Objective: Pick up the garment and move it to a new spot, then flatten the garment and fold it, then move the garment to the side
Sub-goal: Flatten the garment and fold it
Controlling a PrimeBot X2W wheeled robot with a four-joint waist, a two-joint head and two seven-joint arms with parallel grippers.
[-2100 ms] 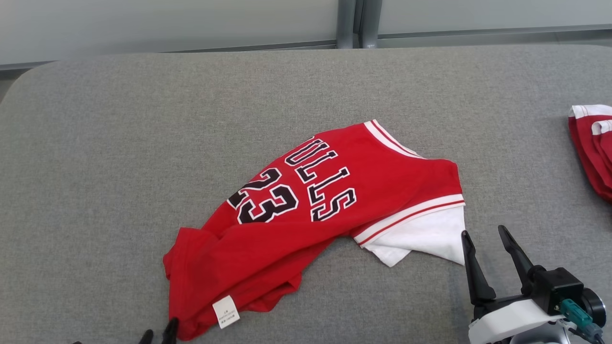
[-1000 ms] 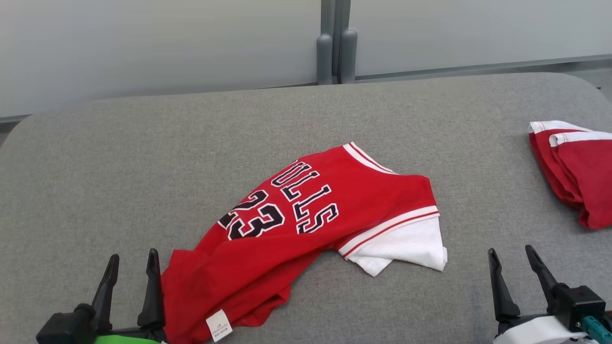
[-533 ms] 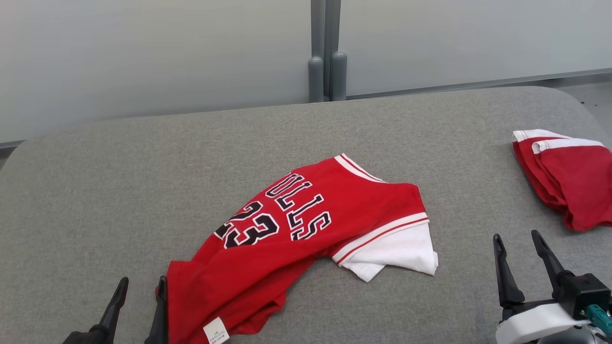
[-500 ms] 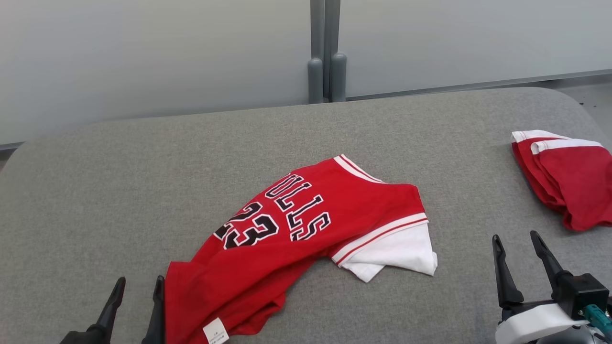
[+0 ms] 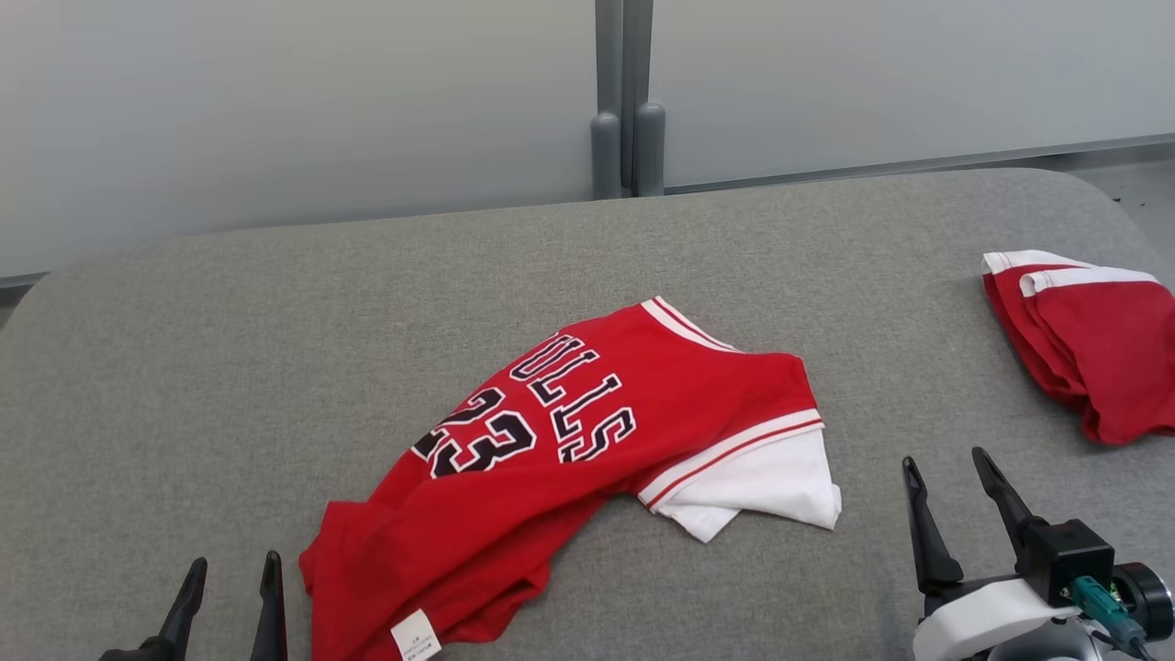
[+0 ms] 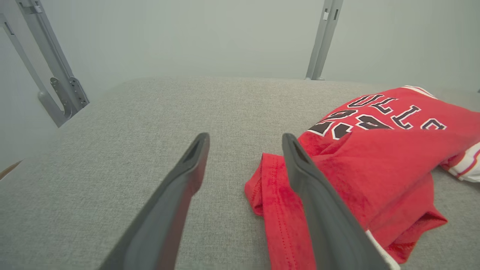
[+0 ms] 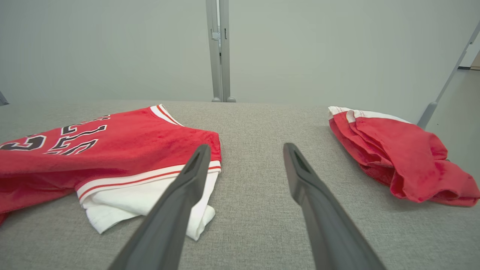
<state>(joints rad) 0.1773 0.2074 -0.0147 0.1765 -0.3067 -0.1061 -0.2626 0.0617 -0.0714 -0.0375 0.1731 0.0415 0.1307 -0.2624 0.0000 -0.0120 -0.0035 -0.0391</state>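
Note:
The garment [image 5: 587, 441] is a red jersey with black lettering and a white sleeve, lying crumpled in the middle of the grey padded table [image 5: 275, 303]. My left gripper [image 5: 231, 576] stands open at the lower left, just left of the jersey's hem, touching nothing. In the left wrist view the garment [image 6: 375, 157] lies to the right of the left gripper [image 6: 245, 141]. My right gripper [image 5: 945, 466] is open at the lower right, right of the white sleeve. The right wrist view has the garment [image 7: 112, 150] left of the right gripper [image 7: 243, 150].
A second red and white cloth [image 5: 1092, 340] lies bunched at the table's right edge, also in the right wrist view as a red cloth [image 7: 397, 157]. Grey upright posts [image 5: 624, 138] stand behind the table against a pale wall. Bare grey padding spreads on the left.
The camera tilted up over the first second, then held still. In the last half second the left gripper dropped lower and leftward, away from the hem, and the right gripper shifted left toward the sleeve.

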